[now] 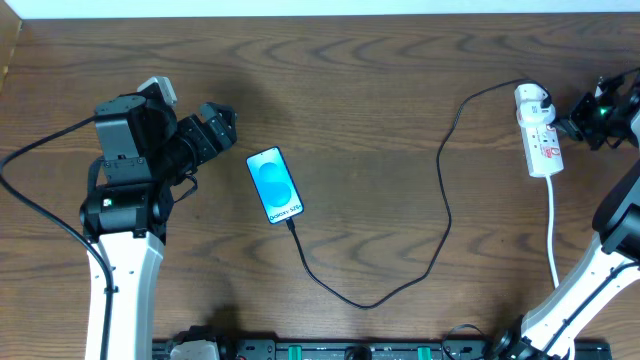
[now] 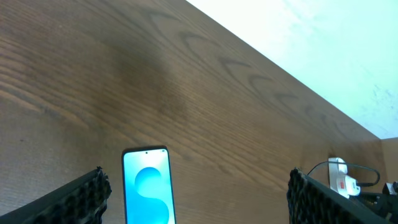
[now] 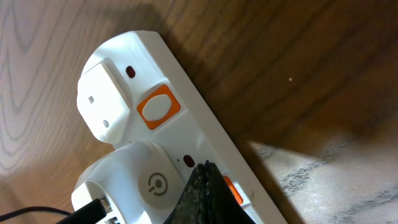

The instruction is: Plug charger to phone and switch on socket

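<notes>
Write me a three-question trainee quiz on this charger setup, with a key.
1. True or false: the left hand grips the phone.
2. The shut right hand is nearest to: A the phone; B an orange switch on the socket; C the left hand.
3. Fill in: the charger cable runs from the phone's lower end to a white ____ seated in the socket.
Key: 1 false, it stands open beside the phone; 2 B; 3 plug.
</notes>
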